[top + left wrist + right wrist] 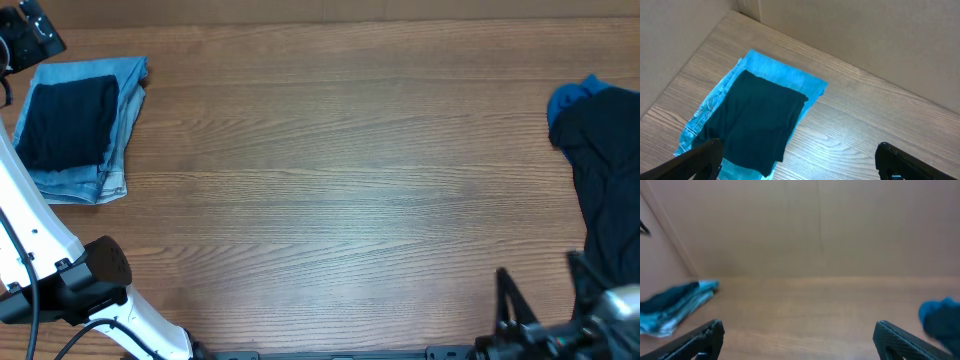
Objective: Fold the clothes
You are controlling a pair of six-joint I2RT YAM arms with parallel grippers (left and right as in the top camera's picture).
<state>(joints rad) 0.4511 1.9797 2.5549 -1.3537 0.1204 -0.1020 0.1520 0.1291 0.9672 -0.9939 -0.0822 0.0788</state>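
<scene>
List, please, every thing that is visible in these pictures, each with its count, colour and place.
table: 1, brown wood, fills the overhead view
wall: 1, beige, behind the table
denim: 1, light blue, folded, far left corner
folded navy garment: 1, dark navy, lying on the denim
loose navy garment: 1, dark navy, crumpled, right edge
blue cloth: 1, bright blue, peeks out at the loose garment's far end; what it is cannot be told
left gripper: 1, black, far left corner
left arm: 1, white and black, near left; jaws open, empty
right arm: 1, grey and black, near right; jaws open, empty
</scene>
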